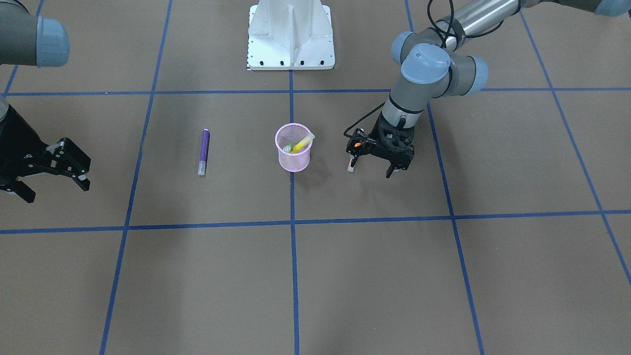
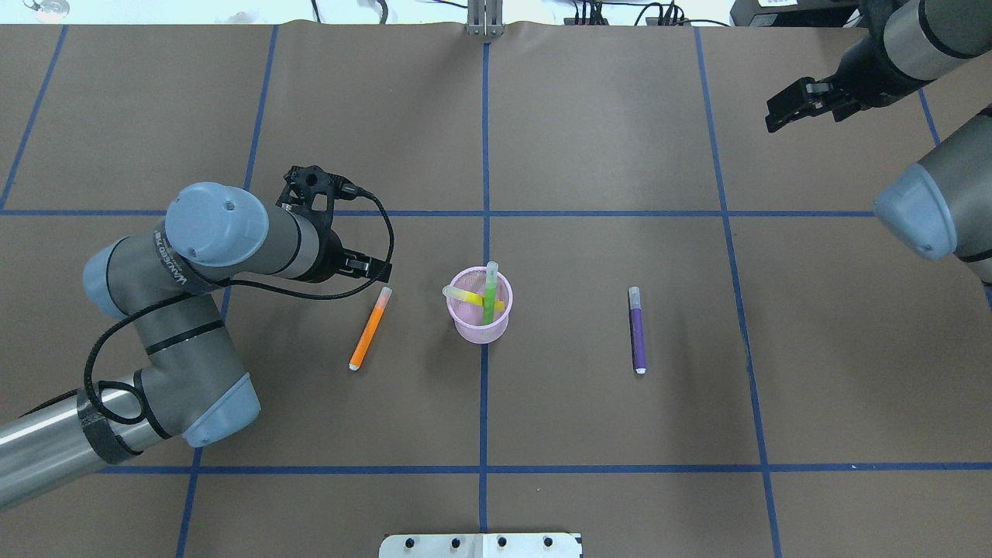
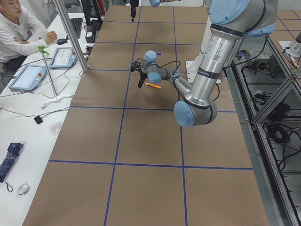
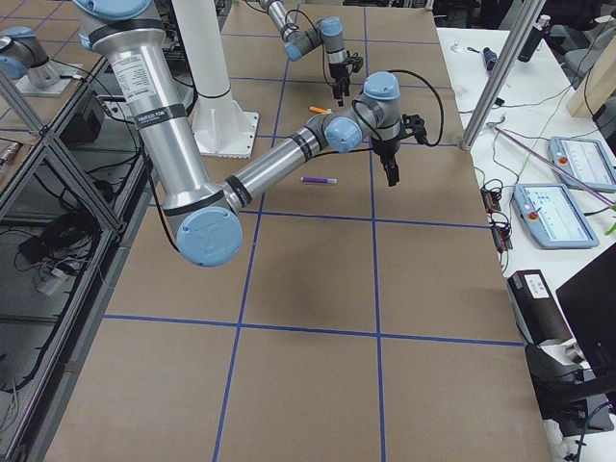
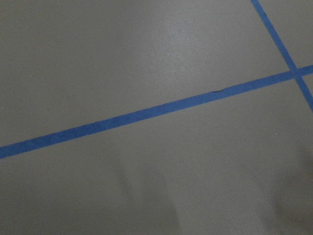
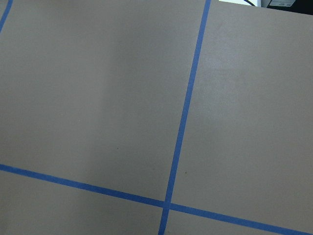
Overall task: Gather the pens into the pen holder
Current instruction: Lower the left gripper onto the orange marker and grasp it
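Pink wire-mesh cup [image 2: 477, 331] holds green pen [image 2: 489, 298] and yellow pen [image 2: 465, 296]. Orange pen [image 2: 368, 329] lies flat on surface [image 2: 542, 426] left of cup. Left tool [image 1: 370, 167], jaws spread, is by its capped end, presumably lining up a grasp. Purple pen [image 2: 638, 333] lies right of cup; right tool [image 1: 54, 189], also spread, is farther out.

You're looking at a brown table [image 2: 589, 387] gridded with blue tape lines [image 2: 604, 213]. The pen holder [image 2: 479, 329] is pink mesh, holding a yellow pen [image 2: 469, 297] and a green pen [image 2: 489, 306], both with whitish translucent caps. Just beside the left gripper's [image 1: 370, 170] black fingers [image 1: 390, 170] lies the orange pen [image 2: 367, 329]. The purple pen [image 2: 638, 333] lies well apart from them. The arms [image 2: 178, 333] are grey with pale blue joint caps.
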Controlling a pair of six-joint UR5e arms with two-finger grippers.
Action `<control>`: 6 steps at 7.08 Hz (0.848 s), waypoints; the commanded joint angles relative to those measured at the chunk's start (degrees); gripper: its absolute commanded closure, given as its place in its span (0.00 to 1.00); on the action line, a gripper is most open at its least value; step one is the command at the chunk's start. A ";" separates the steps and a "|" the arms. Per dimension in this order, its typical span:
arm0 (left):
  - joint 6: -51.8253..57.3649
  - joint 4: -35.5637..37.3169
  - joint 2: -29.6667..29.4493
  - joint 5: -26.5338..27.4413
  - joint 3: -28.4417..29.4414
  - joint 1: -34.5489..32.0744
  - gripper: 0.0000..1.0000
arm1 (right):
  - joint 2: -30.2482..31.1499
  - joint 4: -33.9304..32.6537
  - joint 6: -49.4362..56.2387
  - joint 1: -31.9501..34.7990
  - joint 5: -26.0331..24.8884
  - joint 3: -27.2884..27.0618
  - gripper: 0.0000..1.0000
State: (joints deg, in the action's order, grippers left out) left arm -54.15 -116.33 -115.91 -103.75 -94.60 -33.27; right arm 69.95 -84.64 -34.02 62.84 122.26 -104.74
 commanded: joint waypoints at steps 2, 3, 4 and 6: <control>0.72 9.97 -3.18 -1.36 -0.49 4.95 0.05 | 0.09 0.00 0.00 -0.09 0.00 0.06 0.00; 0.72 10.77 -3.45 -2.15 -0.67 5.67 0.20 | 0.27 0.00 0.09 -0.09 0.00 0.06 0.00; 0.80 10.78 -3.36 -2.16 -0.50 5.67 0.34 | 0.27 0.00 0.01 -0.09 0.00 0.06 0.00; 0.89 10.78 -3.10 -2.16 -0.49 5.58 0.60 | 0.27 0.09 0.00 -0.09 -0.09 0.06 0.00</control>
State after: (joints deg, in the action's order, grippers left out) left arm -53.34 -105.62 -119.11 -105.87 -95.08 -27.72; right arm 70.21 -84.62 -34.00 62.75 122.24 -104.68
